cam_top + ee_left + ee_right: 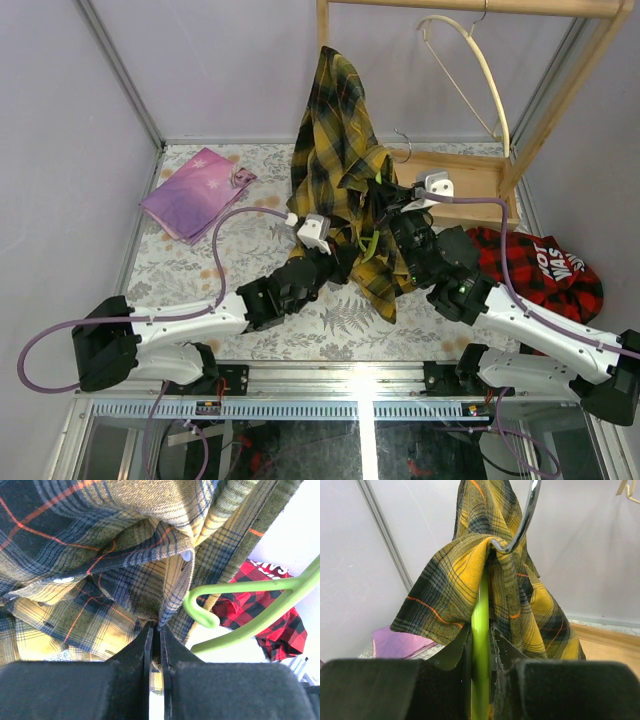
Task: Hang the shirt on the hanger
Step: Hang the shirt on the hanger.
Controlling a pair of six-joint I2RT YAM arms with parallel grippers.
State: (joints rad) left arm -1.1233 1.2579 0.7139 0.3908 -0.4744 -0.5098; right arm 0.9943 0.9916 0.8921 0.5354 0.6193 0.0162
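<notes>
The yellow-and-black plaid shirt (338, 140) hangs in a bunch from the pale green hanger down to the table. My right gripper (388, 212) is shut on the pale green hanger (480, 625). The bar runs upright between its fingers, with the shirt (455, 585) draped over it. The silver hook (526, 515) pokes out above the cloth. My left gripper (156, 628) is shut on a hem fold of the shirt (150, 575), just left of the hanger's curved end (202, 612). In the top view the left gripper (343, 260) sits low against the shirt's hanging part.
A wooden rack (455, 185) stands at the back right, with a cream curved hanger (482, 62) on its top rail. A red-and-black plaid garment (545, 270) lies to the right of the right arm. A purple cloth (195, 190) lies at the back left.
</notes>
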